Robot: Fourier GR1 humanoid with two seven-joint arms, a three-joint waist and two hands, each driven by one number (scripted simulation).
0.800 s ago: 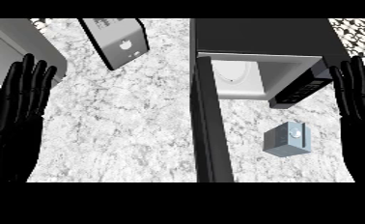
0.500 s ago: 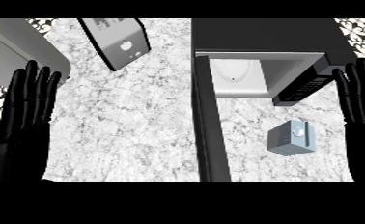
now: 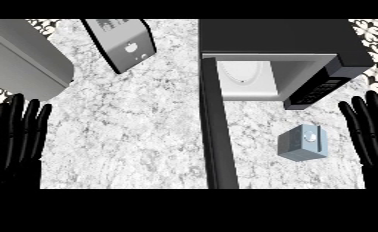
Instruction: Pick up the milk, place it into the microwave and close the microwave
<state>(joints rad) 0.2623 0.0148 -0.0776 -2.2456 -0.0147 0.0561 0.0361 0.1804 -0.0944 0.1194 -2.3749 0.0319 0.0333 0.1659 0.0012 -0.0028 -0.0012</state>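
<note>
The milk (image 3: 303,142) is a small blue-grey carton with a white cap, standing on the marble counter in front of the microwave. The black microwave (image 3: 288,36) sits at the back right, its cavity showing a white plate (image 3: 240,73) inside. Its door (image 3: 215,126) stands swung open toward me, edge-on, left of the milk. My right hand (image 3: 362,131) shows at the right edge, fingers straight and up, a little right of the milk and apart from it. At the left edge is my left hand (image 3: 22,136), open with fingers up, holding nothing.
A steel toaster (image 3: 122,43) lies at the back centre-left. A grey appliance or container (image 3: 29,61) fills the back left corner. The microwave's control panel (image 3: 321,88) juts out above the milk. Bare marble (image 3: 125,126) spreads between the door and my left hand.
The view has barely shifted, so the things on the counter sit in nearly the same places in the picture. Both hands appear lower at the edges, still open. The milk and the door hold their places on the counter.
</note>
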